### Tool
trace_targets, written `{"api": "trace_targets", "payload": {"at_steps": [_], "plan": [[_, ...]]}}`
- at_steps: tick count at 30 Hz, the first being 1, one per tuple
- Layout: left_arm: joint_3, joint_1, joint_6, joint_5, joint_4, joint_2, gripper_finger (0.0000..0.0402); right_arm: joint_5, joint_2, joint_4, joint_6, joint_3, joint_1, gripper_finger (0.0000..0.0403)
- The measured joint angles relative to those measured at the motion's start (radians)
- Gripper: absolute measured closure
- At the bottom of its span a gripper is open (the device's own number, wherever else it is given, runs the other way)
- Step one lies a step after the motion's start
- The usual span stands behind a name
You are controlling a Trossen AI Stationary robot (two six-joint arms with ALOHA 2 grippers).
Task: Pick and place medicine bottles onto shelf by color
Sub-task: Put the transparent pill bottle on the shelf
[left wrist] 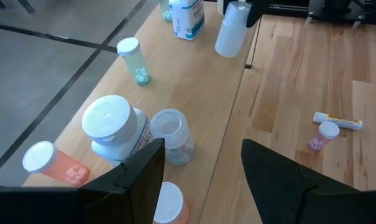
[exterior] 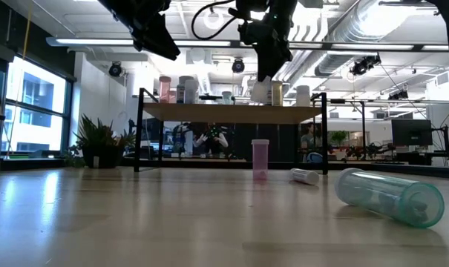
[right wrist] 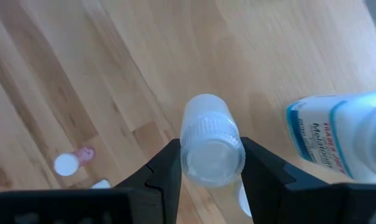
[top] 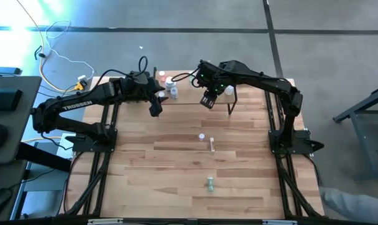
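The medicine bottles are split between the shelf and the tabletop. In the right wrist view we see the right gripper with its fingers closed on a clear, white-capped bottle, held above the shelf board just beside a blue-and-white labelled bottle. In the high view that gripper hangs over the shelf's right part.

The left gripper hovers over the shelf's left end with its fingers spread wide and nothing between them. Below it we see a wide white jar, a clear vial touching it, an orange bottle standing upright, and a green bottle farther along.

On the tabletop, in the low view, a pink bottle stands upright in front of the shelf, a small white tube lies near it, and a green bottle lies on its side nearest the camera. A leafy plant sits beyond the table.
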Motion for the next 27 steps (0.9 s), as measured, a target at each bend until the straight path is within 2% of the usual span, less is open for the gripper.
{"api": "trace_targets", "payload": {"at_steps": [14, 27], "plan": [[0.0, 0.0, 0.002, -0.003, 0.002, 0.0, 0.0197, 0.015, 0.013, 0.06, 0.016, 0.0, 0.034, 0.0284], [0.0, 0.0, -0.024, -0.003, 0.002, 0.0, 0.0197, 0.015, 0.026, 0.02, 0.016, 0.0, 0.027, 0.0284]]}}
